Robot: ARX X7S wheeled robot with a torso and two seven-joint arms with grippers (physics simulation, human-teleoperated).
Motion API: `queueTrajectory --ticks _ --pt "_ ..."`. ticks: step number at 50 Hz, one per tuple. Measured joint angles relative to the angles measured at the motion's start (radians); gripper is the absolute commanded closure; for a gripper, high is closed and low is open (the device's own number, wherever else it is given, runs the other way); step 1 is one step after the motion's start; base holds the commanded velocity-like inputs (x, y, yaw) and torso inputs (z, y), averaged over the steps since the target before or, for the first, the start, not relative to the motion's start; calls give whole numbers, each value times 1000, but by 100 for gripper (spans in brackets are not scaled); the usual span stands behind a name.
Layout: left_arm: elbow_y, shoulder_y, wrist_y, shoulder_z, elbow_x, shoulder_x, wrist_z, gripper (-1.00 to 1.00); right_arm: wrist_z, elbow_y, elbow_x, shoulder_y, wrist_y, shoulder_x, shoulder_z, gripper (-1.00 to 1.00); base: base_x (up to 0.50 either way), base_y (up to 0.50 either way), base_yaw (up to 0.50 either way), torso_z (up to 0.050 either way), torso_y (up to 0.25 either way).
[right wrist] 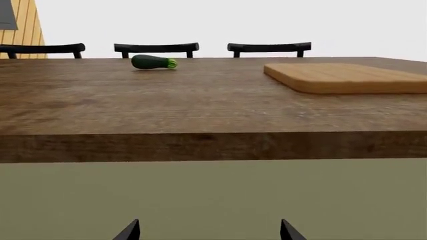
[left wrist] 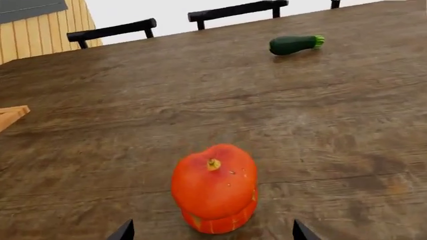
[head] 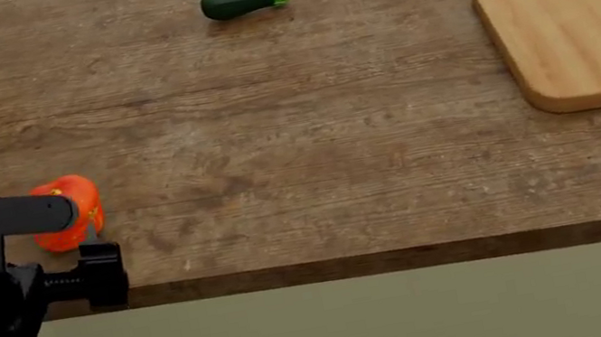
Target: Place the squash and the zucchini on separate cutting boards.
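Lying crosswise, the zucchini (head: 242,0) points its stem rightward.

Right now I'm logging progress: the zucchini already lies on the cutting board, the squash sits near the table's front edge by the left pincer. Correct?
Not quite. The head view shows the zucchini on the bare table, well apart from the cutting board. The rest holds: the squash sits near the front edge, by the left pincer.

The left arm hides part of the squash (head: 73,211) — the cutting board (head: 583,29) runs off the head view's right edge.
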Motion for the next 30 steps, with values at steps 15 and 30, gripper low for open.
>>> queueTrajectory --ticks 15,30 --pt "-404 -197 81 58 30 41 40 -100 11 3 11 0 -9 8 -9 -100 0 0 0 0 0" --pt "-692 -328 163 84 48 71 75 100 24 4 20 0 -22 14 -15 -100 0 0 0 0 0"
